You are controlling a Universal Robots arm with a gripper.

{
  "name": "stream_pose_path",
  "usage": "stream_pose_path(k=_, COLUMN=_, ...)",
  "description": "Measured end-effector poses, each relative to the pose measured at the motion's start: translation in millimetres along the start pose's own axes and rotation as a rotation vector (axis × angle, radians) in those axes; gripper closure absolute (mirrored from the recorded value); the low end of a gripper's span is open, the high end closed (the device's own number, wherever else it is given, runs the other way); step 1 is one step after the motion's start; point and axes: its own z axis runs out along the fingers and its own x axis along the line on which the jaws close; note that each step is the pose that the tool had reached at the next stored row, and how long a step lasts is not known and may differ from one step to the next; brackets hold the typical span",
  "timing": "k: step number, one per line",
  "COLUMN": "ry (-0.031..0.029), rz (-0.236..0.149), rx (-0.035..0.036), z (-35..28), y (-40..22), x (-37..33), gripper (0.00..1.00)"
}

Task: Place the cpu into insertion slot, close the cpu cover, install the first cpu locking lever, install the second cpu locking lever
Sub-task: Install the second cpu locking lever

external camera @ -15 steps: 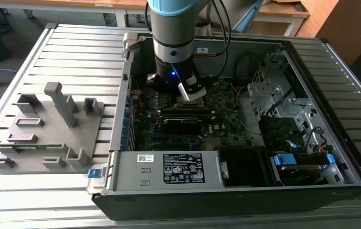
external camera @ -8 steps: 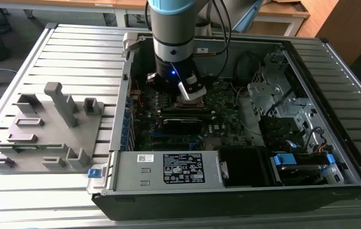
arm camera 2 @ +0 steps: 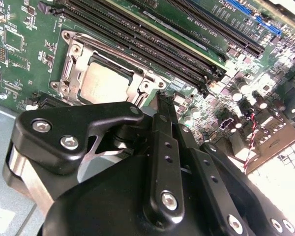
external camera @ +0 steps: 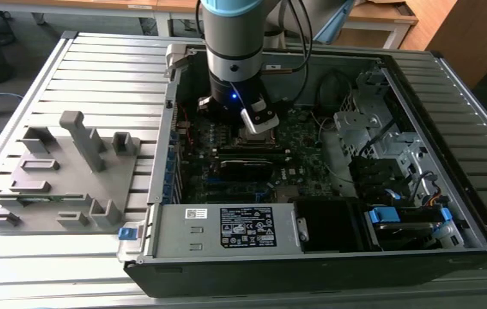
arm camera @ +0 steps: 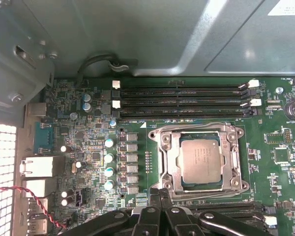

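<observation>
The cpu [arm camera: 200, 160] lies flat in the insertion slot [arm camera: 234, 132] on the green board, its dull silver top showing through the cut-out of the cpu cover [arm camera: 171, 162], which lies down over it. In the second wrist view the cpu [arm camera 2: 103, 81] and the cover [arm camera 2: 143, 84] sit just beyond my fingertips. My gripper [arm camera: 162, 192] [arm camera 2: 161, 98] is shut with nothing between its fingers, its tips at the socket's edge. In the exterior view the gripper [external camera: 257, 126] hangs low over the socket inside the open computer case.
Long black memory slots [arm camera: 182, 101] run beside the socket. Capacitors and chokes [arm camera: 109, 157] stand on its other side. The case wall [external camera: 171, 122], drive cages [external camera: 372, 129] and power supply [external camera: 243, 226] surround the board. A grey fixture tray [external camera: 63, 174] sits at the exterior view's left.
</observation>
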Motion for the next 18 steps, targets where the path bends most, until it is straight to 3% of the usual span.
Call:
stream_pose_path(k=11, ry=0.0, rz=0.0, rx=0.0002, z=-2.2, y=0.5, x=-0.9, gripper=0.89)
stream_pose_path(k=14, ry=-0.0003, rz=0.0, rx=0.0066, z=-2.0, y=1.3, x=-2.4, gripper=0.89)
stream_pose_path(k=18, ry=-0.001, rz=-0.002, rx=0.0241, z=-1.4, y=3.7, x=-5.1, gripper=0.89)
